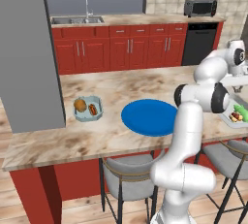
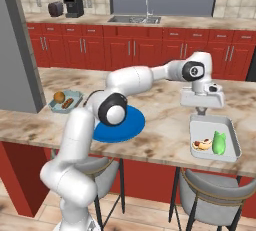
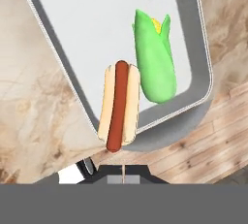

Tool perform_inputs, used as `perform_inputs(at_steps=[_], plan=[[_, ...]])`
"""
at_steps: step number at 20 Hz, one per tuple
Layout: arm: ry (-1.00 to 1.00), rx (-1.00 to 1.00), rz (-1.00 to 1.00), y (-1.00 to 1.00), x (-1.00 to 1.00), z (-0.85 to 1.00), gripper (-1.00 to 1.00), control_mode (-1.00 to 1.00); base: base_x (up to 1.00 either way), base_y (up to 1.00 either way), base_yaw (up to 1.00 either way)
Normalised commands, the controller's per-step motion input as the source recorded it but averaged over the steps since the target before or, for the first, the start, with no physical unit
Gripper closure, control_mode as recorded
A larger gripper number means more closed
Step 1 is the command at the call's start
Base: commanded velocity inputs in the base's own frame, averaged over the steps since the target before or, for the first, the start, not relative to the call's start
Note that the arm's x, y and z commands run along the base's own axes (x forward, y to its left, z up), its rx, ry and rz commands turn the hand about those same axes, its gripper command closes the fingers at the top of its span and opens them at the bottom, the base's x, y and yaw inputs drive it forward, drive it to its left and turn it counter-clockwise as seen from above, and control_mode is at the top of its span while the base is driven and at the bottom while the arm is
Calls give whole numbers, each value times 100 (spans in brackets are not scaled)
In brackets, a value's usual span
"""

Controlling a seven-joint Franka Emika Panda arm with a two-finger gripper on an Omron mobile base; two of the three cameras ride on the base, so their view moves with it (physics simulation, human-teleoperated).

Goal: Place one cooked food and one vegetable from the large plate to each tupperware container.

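The large blue plate (image 1: pixel 149 116) (image 2: pixel 131 125) lies bare on the counter, partly behind my arm. To its left the small tupperware container (image 1: pixel 99 106) (image 2: pixel 75 95) holds a round brown food (image 1: pixel 80 105) and a reddish elongated piece (image 1: pixel 92 107). The larger tray-like container (image 2: pixel 227 125) (image 3: pixel 97 19) sits at the counter's right end with a hot dog (image 2: pixel 202 145) (image 3: pixel 118 105) and a green corn cob (image 2: pixel 218 142) (image 3: pixel 155 58) side by side. My gripper (image 2: pixel 201 111) (image 3: pixel 123 174) hangs well above the tray's near rim, shut and holding nothing.
Grey bar stools (image 2: pixel 207 190) stand under the counter's front edge. Red cabinets, a sink (image 1: pixel 77 20) and a toaster oven (image 1: pixel 200 7) line the back wall. A grey pillar (image 1: pixel 29 53) rises at the counter's left end.
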Motion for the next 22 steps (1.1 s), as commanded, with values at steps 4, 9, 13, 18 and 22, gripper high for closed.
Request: perform_inputs(at_steps=[4, 9, 13, 18, 22], plan=[[0, 0, -3, 80, -20, -21, 100, -100, 0, 0, 0], [-5, -6, -1, 100, -50, -18, -100, -100, 0, 0, 0], [-15, -15, 1, 100, -46, 0, -100, -100, 0, 0, 0], [-21, -17, 8, 100, -58, 0, -100, -100, 0, 0, 0], [-27, -13, 15, 100, -37, 0, -100, -100, 0, 0, 0]])
